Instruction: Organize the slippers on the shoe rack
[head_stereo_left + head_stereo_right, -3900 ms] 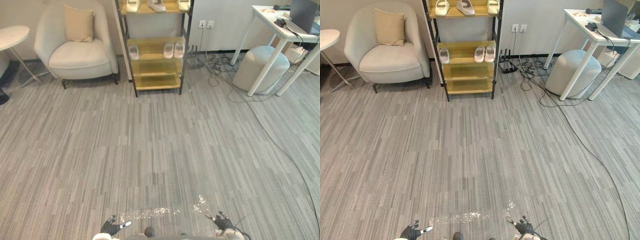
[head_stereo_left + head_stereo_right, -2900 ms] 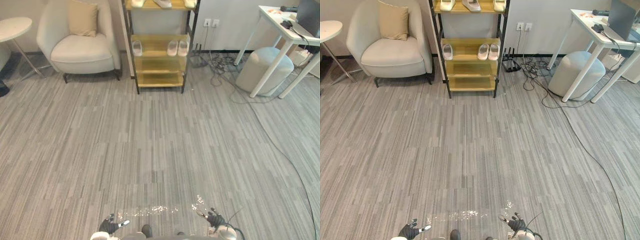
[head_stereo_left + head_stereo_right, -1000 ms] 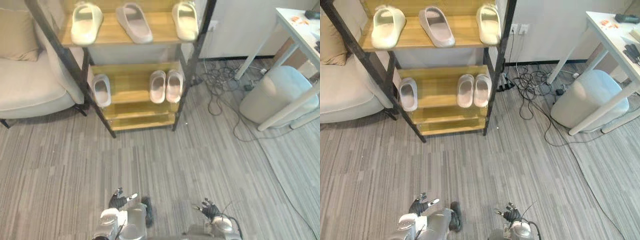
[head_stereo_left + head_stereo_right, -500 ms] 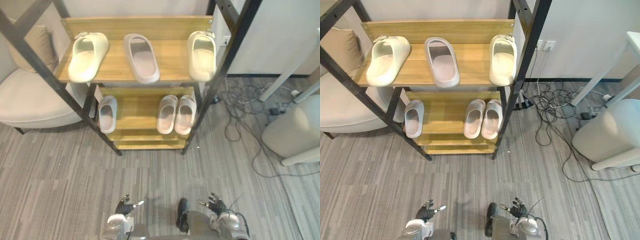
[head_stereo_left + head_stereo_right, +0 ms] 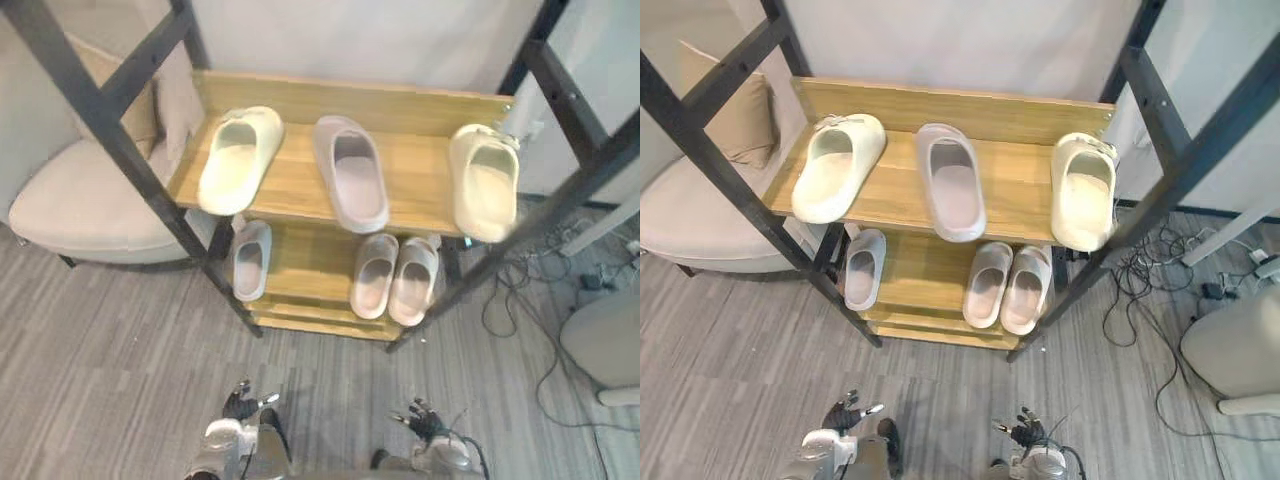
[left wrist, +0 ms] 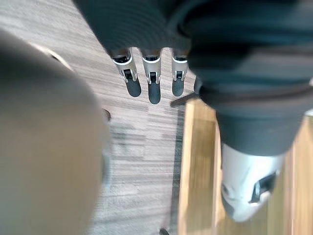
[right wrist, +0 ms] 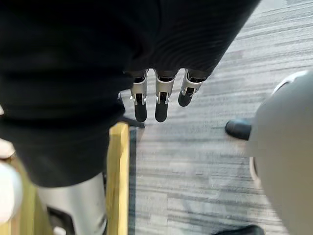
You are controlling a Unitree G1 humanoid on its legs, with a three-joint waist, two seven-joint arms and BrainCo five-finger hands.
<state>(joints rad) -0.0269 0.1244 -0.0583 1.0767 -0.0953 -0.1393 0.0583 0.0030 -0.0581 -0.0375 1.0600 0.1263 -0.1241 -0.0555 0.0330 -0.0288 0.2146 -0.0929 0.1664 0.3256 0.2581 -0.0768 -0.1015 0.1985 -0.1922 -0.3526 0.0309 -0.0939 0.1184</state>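
A wooden shoe rack with black posts stands right in front of me. Its upper shelf carries a cream slipper on the left, a grey-pink slipper in the middle and another cream slipper at the right edge. On the lower shelf, a single pale slipper lies on the left and a pale pair lies side by side on the right. My left hand and right hand hang low over the floor with straight fingers, holding nothing.
A cream armchair with a tan cushion stands left of the rack. Cables trail on the carpet to the right, beside a grey round pouf. A white wall rises behind the rack.
The camera has closed in on the rack, which now looms larger and nearer. Both hands stay low and open. The slippers have not moved.
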